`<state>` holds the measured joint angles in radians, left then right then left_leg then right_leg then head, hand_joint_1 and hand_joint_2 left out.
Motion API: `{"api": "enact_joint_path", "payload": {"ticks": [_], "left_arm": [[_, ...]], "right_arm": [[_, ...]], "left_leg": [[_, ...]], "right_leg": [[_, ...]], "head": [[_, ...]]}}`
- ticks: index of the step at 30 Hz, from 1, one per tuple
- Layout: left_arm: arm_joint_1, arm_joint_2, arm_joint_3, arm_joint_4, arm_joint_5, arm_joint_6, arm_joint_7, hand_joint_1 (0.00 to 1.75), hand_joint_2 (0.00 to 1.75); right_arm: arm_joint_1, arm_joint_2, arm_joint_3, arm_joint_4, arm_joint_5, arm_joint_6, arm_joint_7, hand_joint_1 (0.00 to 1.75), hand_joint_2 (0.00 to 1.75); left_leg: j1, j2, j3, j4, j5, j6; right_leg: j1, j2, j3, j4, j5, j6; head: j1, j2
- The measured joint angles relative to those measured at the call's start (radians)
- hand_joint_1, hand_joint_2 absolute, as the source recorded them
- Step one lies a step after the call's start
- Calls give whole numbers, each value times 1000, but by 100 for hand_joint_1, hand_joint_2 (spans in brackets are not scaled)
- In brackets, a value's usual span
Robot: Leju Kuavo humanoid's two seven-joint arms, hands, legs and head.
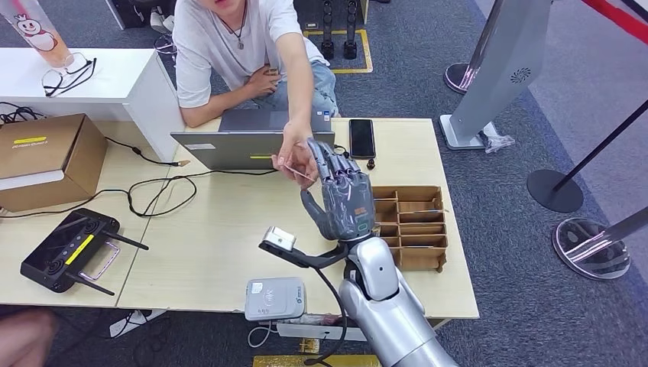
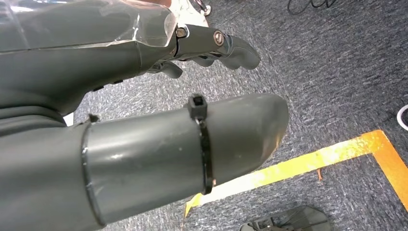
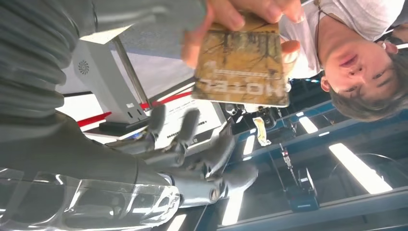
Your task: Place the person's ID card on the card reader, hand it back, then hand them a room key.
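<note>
My right hand is raised over the table with its fingers spread and nothing in it. At its fingertips a person's hand holds a brown room key card printed "HOTEL", seen as a thin edge in the head view. The card sits clear of my fingers, and only the person's fingers pinch it. The white card reader lies near the table's front edge, with no card on it. My left hand hangs over grey carpet, fingers loose and holding nothing.
A wooden card organiser stands right of my right hand. A laptop and a black phone lie at the far edge before the seated person. A black controller, cables and a cardboard box occupy the left.
</note>
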<state>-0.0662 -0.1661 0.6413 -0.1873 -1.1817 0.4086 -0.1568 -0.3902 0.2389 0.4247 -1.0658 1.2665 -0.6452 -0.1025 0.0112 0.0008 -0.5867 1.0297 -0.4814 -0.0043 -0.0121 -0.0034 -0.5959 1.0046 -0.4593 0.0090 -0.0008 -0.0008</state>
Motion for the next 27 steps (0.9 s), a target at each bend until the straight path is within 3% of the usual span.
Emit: {"api": "enact_joint_path", "payload": {"ticks": [27], "left_arm": [[-1, 0, 0, 0, 0, 3, 4, 0, 0]], "right_arm": [[4, -21, 24, -57, -20, 19, 3, 0, 175]], "left_leg": [[0, 0, 0, 0, 0, 0]], "right_leg": [[0, 0, 0, 0, 0, 0]], "head": [[0, 0]]}}
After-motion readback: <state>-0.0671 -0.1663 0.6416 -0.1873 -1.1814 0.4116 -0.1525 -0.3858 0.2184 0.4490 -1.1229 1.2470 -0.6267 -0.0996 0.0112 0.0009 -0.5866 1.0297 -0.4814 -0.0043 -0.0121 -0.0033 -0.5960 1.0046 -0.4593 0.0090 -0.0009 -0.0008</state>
